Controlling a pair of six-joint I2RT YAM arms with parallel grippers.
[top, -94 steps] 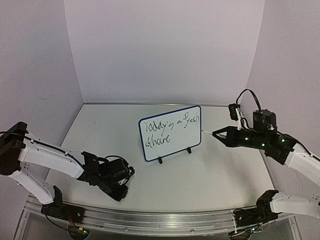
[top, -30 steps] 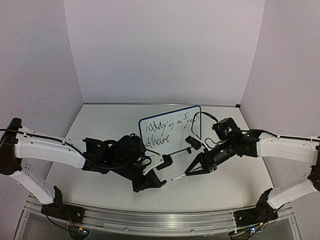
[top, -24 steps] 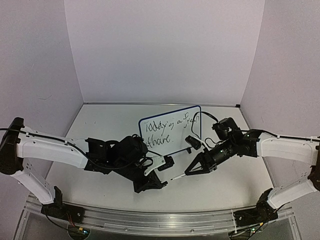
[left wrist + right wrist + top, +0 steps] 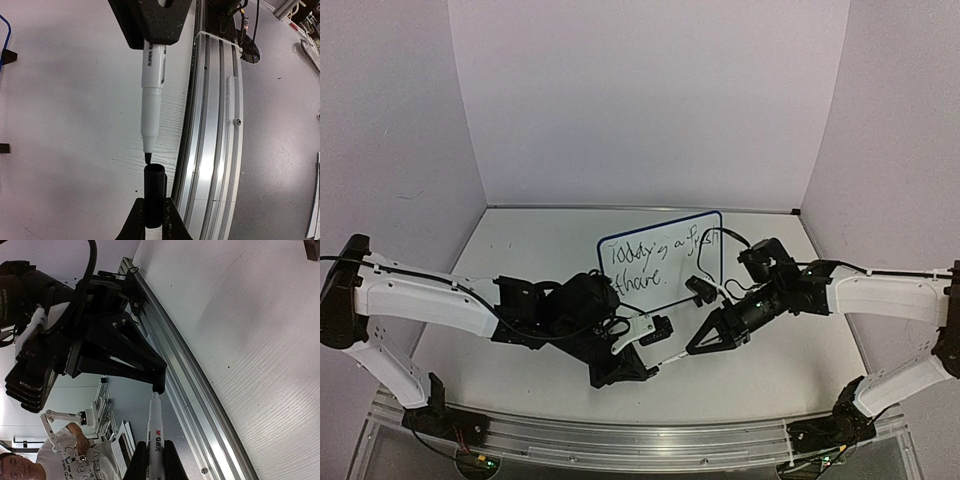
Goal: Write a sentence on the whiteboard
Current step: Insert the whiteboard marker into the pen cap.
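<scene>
Just in front of the whiteboard point(image 4: 682, 288), your left gripper point(image 4: 153, 212) is clamped on the black cap point(image 4: 154, 190). Your right gripper point(image 4: 155, 455) is closed round the marker point(image 4: 151, 90) barrel. The nib sits at the cap's mouth, and I cannot tell whether it has entered. Marker and cap share one line, with the nib pointing away from the whiteboard toward the left arm.

The whiteboard stands behind both grippers on two small feet, face toward you. Its long axis runs left to right, rising slightly to the right in the top view. The sentence point(image 4: 636, 281) follows that axis in two lines.

Expect the whiteboard to be light, stiff and easily tipped. If you must hold it, take the blue rim, because the ink on the face will likely smear.
</scene>
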